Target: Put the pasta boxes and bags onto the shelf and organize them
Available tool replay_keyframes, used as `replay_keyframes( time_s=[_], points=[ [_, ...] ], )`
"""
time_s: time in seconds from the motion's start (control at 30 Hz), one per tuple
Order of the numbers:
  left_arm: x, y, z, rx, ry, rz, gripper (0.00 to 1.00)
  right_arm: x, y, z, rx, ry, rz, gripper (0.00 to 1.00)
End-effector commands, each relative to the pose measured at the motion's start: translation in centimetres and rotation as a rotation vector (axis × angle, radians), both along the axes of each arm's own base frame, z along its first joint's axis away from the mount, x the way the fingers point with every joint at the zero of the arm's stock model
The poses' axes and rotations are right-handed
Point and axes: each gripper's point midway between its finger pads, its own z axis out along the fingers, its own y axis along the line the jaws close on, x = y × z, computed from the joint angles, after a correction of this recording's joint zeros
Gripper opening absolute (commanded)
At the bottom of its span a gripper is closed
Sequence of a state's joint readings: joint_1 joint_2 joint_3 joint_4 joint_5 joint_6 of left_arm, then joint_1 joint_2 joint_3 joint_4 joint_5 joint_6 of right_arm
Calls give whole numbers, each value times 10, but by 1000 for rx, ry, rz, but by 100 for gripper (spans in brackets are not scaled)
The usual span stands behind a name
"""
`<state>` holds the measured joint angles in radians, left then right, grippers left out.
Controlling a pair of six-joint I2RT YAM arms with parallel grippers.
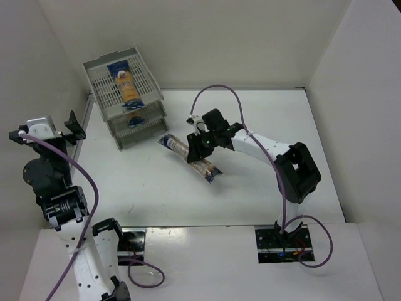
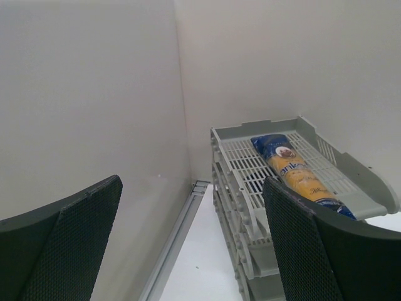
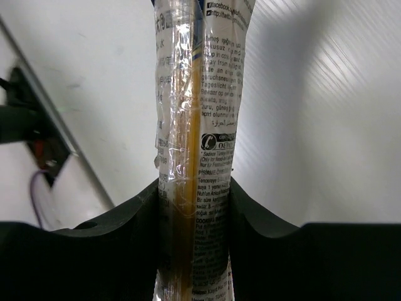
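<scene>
Held packet: a long pasta packet (image 1: pixel 186 156) sits crosswise between the fingers of the right gripper (image 1: pixel 204 142). The wrist view shows both pads pressed into its sides near mid-length.
Height: it hangs clear of the table (image 1: pixel 269 113).
Long axis: seen from above, it slants from far-left to near-right, with one dark blue end pointing roughly toward the shelf (image 1: pixel 106 80).
Direction to target: the shelf stands to the left of and beyond the held packet, with bare table between them.
Top packet: one packet (image 1: pixel 128 84) lies lengthwise in the top tray, angled differently from the held one, so I judge a turn is needed before insertion.
Lower packet: a blue and yellow end (image 1: pixel 134 118) shows in a lower tier. Any free tier is hidden.
Left gripper: it is raised by the left wall (image 1: pixel 37 75) with fingers spread wide and nothing between them (image 1: pixel 72 128), and it faces the shelf.
Nearer arm: the left gripper is closer to the shelf, but the right carries the load.
Edges: walls close in behind and to the left of the shelf, and the tray fronts face the open table.
</scene>
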<state>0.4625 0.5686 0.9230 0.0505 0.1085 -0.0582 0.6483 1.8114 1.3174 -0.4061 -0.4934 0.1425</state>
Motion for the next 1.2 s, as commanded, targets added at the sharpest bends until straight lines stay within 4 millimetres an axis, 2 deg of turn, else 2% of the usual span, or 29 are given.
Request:
replay_keyframes(
  time_s=[0.0, 0.03, 0.07, 0.1, 0.17, 0.2, 0.23, 0.3, 0.33, 0.43, 0.5, 0.6, 0.63, 0.67, 0.7, 0.73, 0.77, 0.8, 0.83, 0.87, 0.9, 0.93, 0.97, 1.0, 1.03, 1.17],
  points=[
    [-17, -9, 26, -22, -89, -14, 100, -3, 41, 81, 276, -95, 45, 0],
    [-20, -9, 25, -26, -89, -5, 100, -3, 47, 82, 291, -102, 52, 0],
    [-24, -12, 29, -32, -101, -10, 100, -5, 51, 71, 278, -83, 59, 0],
    [-24, -12, 29, -42, -104, -14, 100, -10, 61, 71, 277, -94, 74, 0],
    [-27, -12, 31, -50, -118, -10, 100, -4, 77, 82, 295, -147, 77, 0],
    [-32, -13, 34, -45, -126, -1, 100, -2, 84, 78, 287, -161, 71, 0],
    [-32, -13, 35, -54, -129, -5, 100, -3, 96, 85, 297, -189, 78, 0],
    [-35, -12, 38, -50, -138, 3, 100, 9, 102, 73, 261, -199, 25, 0],
    [-34, -12, 36, -54, -130, 4, 100, 8, 109, 75, 269, -194, 29, 0],
    [-34, -12, 36, -54, -130, 4, 100, 24, 120, 70, 246, -226, -12, 0],
    [-37, -13, 38, -50, -138, 3, 100, 28, 130, 71, 238, -254, -30, 0],
    [-38, -14, 40, -45, -146, 3, 100, 45, 141, 69, 224, -269, -57, 0],
    [-39, -12, 40, -49, -148, 12, 100, 57, 144, 76, 219, -298, -90, 0],
    [-39, -12, 40, -49, -148, 13, 100, 63, 146, 62, 194, -291, -103, 0],
    [-40, -11, 43, -44, -157, 21, 100, 63, 151, 58, 183, -291, -104, 0],
    [-40, -10, 43, -44, -157, 21, 100, 71, 154, 63, 179, -305, -121, 0],
    [-40, -10, 43, -36, -154, 25, 100, 76, 157, 44, 147, -288, -126, 0],
    [-38, -7, 43, -40, -156, 35, 100, 80, 160, 39, 135, -287, -134, 0],
    [-39, -7, 43, -29, -152, 40, 100, 87, 164, 48, 146, -306, -146, 0],
    [-35, -4, 43, -23, -147, 43, 100, 94, 165, 45, 136, -320, -168, 0],
    [-35, -4, 43, -22, -147, 43, 100, 93, 173, 31, 125, -311, -158, 0],
    [-34, -4, 41, -22, -147, 43, 100, 101, 179, 40, 138, -330, -169, 0],
    [-30, -2, 39, -27, -137, 44, 100, 101, 183, 37, 131, -324, -184, 0],
    [-30, -2, 39, -27, -137, 44, 100, 105, 186, 23, 110, -317, -191, 0],
    [-28, -1, 40, -26, -140, 44, 100, 106, 197, 37, 144, -335, -199, 0],
    [-25, 2, 39, -5, -137, 52, 100, 117, 213, 41, 168, -356, -269, 0]
  ],
)
